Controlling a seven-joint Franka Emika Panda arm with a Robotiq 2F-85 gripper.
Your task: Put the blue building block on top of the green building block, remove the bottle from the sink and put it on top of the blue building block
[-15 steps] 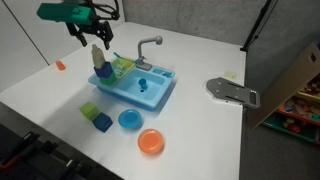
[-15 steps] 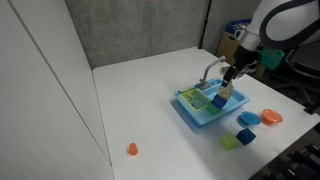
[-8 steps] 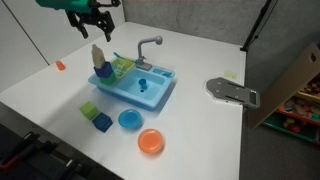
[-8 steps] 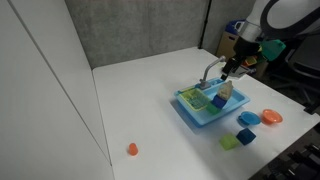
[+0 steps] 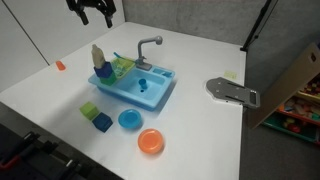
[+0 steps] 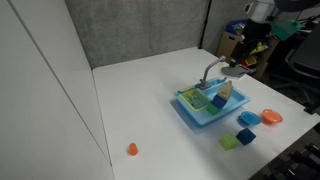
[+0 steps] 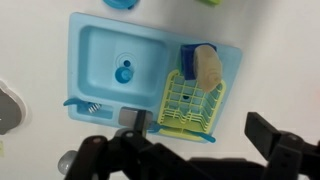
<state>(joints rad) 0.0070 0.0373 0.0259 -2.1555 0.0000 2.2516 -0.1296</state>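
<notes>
In an exterior view the claw hangs high at the top edge of the picture. Its two fingers are spread wide with nothing between them. Straight below it, well apart, the sink sits on a broad white table. The bottle stands upright at the sink's end under the claw, on top of the blue building block. The grey faucet rises at the far rim. Further down from the claw, on the table in front of the sink, lie a lime cube, a dark blue cube, a blue dish and an orange dish. A grey metal piece lies far off to the side, near the table's edge. Behind the claw runs a white wall.

In an exterior view from another side, the arm comes in at the upper corner. Whether the claw is spread or closed cannot be told here. Below it the bottle stands on the blue block in the sink. A small orange thing lies far away on the bare table. A white panel closes the room on that side.

In the wrist view the dark fingers frame the bottom, wide apart and empty. Beyond them lie the sink's basin and the yellow-green rack, with the bottle at the rack's far end.
</notes>
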